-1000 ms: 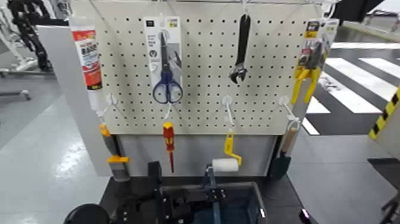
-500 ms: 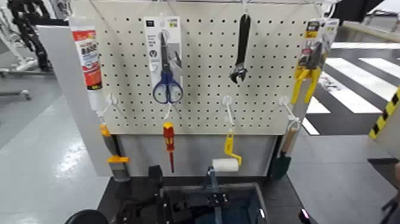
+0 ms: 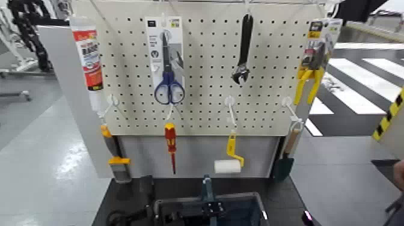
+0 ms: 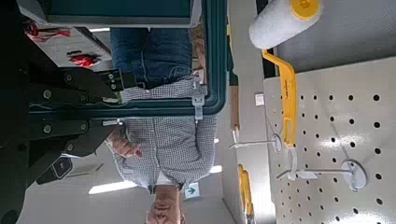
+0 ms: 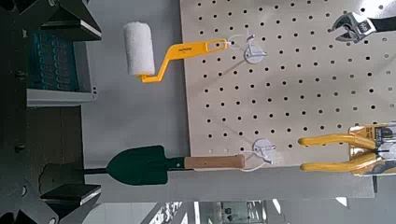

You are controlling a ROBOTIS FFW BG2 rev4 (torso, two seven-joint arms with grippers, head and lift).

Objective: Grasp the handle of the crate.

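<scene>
Low in the head view, on the left, the left gripper [image 3: 157, 211] reaches in over the crate [image 3: 240, 207], and whether its fingers are open or closed cannot be told. The crate sits on the dark surface [image 3: 117, 195] under the pegboard [image 3: 204, 66], its handle [image 3: 207, 191] standing upright over its middle, just below the red screwdriver [image 3: 170, 143] and the yellow-handled paint roller [image 3: 228, 162]. In the right wrist view the right gripper [image 5: 47, 112] hangs near the crate's rim [image 5: 61, 93] with its fingers spread, holding nothing, facing the green trowel [image 5: 145, 165].
</scene>
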